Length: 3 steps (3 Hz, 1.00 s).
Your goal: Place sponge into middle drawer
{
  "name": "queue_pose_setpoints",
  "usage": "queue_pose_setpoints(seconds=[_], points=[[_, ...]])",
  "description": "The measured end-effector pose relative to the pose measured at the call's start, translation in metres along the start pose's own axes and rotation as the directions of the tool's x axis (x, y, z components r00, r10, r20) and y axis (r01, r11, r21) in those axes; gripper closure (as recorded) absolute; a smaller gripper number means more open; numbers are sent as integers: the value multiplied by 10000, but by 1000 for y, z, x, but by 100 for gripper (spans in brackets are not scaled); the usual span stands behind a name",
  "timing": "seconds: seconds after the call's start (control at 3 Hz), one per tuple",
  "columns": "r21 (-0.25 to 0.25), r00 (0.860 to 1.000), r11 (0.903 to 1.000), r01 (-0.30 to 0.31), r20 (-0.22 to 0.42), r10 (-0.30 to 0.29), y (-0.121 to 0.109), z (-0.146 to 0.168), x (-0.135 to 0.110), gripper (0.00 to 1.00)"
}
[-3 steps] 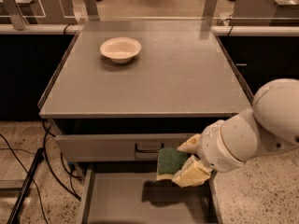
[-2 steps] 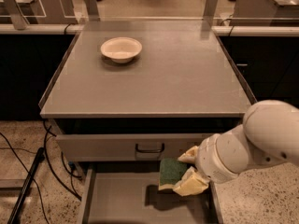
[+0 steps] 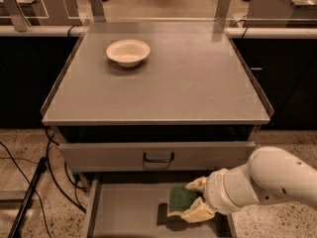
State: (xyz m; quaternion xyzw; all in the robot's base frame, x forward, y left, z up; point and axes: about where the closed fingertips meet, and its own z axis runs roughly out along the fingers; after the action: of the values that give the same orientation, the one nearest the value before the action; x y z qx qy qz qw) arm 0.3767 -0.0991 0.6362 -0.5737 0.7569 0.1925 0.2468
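- Sponge [image 3: 181,197] is in my hand [image 3: 190,201], pinched between the two pale fingers [image 3: 197,185], one above it and one below, with the dark green face turned up and toward the camera.
- It sits lower than it did a second ago. Back then I carried it level with the front panel of the upper drawer [image 3: 99,157], just right of the loop handle [image 3: 158,157]. Now it hangs below that panel, inside the opening of the middle drawer [image 3: 124,214].
- My arm [image 3: 277,180] has dropped with it and reaches in from the right, so the wrist sits over the drawer's right-hand part.
- A shadow [image 3: 164,216] lies on the grey floor just beside and below the sponge. I take that as a sign that the sponge is close to the floor, but I cannot tell whether its lower edge touches yet.
- For the task this means that carrying and lowering are nearly done, and I judge that the release is the main step left. Since the sponge is tilted in my grip, I expect it to tip flat when the fingers part; nothing else lies in the part of the drawer I can see.
- The one risk I see is opening too high, which could let the sponge bounce toward the right wall.
- The white bowl [image 3: 128,52] stands where it stood on the counter [image 3: 198,88], well apart from all this.
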Motion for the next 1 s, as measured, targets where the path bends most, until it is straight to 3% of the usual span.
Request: queue_pose_setpoints(seconds=[0.33,0.67,1.0], points=[[-906,9994,9957,-198,266,223,11,50,33,100],[-1237,9984,9916,-374,384,425,16,64,40,100],[-1142,9991,9934,-143,380,187,14,79,50,100]])
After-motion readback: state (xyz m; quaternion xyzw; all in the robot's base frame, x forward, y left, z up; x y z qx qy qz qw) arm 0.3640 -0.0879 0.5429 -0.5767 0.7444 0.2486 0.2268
